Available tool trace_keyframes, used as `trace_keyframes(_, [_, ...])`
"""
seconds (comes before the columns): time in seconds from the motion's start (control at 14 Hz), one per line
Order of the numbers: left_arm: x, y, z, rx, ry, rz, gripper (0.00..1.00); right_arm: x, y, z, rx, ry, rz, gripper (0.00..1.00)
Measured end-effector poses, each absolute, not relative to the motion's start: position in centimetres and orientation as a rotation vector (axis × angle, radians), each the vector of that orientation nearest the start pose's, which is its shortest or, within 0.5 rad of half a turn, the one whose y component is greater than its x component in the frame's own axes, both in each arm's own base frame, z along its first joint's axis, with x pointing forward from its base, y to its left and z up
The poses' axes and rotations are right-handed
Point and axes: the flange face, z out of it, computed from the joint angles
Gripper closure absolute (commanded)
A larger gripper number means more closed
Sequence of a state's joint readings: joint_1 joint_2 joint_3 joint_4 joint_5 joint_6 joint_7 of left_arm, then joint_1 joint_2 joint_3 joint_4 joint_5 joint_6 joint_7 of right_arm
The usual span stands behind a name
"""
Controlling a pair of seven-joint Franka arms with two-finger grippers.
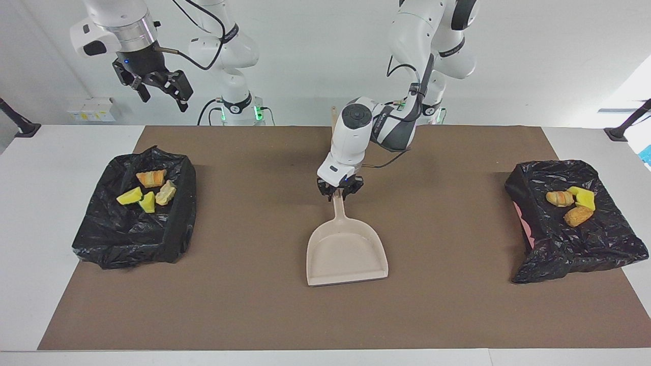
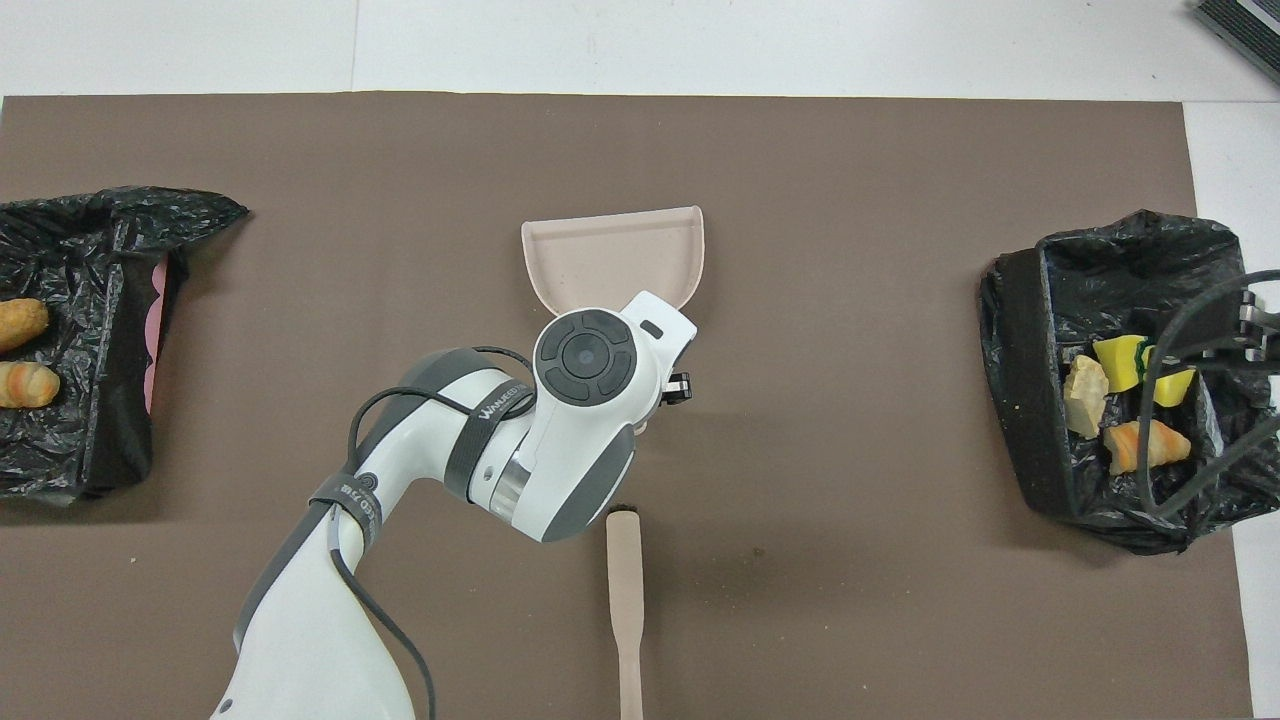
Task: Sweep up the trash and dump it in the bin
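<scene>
**Ana:** Over the black-bagged bin [image 1: 101,244] at the right arm's end of the desk, the right gripper [image 1: 165,99] waited high up, its jaws wide apart and holding nothing. Four pieces of trash [image 1: 147,190] lay inside that bin.

**Ben:** And mid-desk?

**Ana:** The dustpan [image 1: 346,254] sat flat and empty on the brown mat [image 1: 254,315], with the left gripper [image 1: 339,194] down at the tip of its handle. I could not tell whether it had hold of it. The brush [image 2: 624,600] lay nearer the robots.

**Ben:** So the risk?

**Ana:** I judged that a half-loosed hold could drag or flip the pan as the arm rose, or knock the brush.

**Ben:** The other bin [image 1: 585,249]?

**Ana:** Three pieces of trash [image 1: 569,203] rested on top of its loose bag, and I thought a bump might roll them out.

**Ben:** Any writing?

**Ana:** White lettering on the left arm's strap [image 2: 480,440] began "WAN". I could not read the rest.
</scene>
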State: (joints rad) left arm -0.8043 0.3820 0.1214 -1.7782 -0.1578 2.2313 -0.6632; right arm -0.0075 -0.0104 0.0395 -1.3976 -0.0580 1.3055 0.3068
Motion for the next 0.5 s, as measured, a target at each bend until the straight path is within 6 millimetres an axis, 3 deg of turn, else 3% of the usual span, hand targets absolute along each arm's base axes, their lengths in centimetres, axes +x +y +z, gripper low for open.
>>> trace_keyframes(0.21, [52.3,-38.5,38.2,-3.250,-0.203,-0.017,0.00,52.1,0.9,68.7,-3.176,0.460,0.114,0.00])
trace_keyframes(0.5, [57.1,-29.0,40.6,-3.226,-0.435,-0.009,0.00,52.1,0.9,68.7,-3.176,0.460,0.115,0.00])
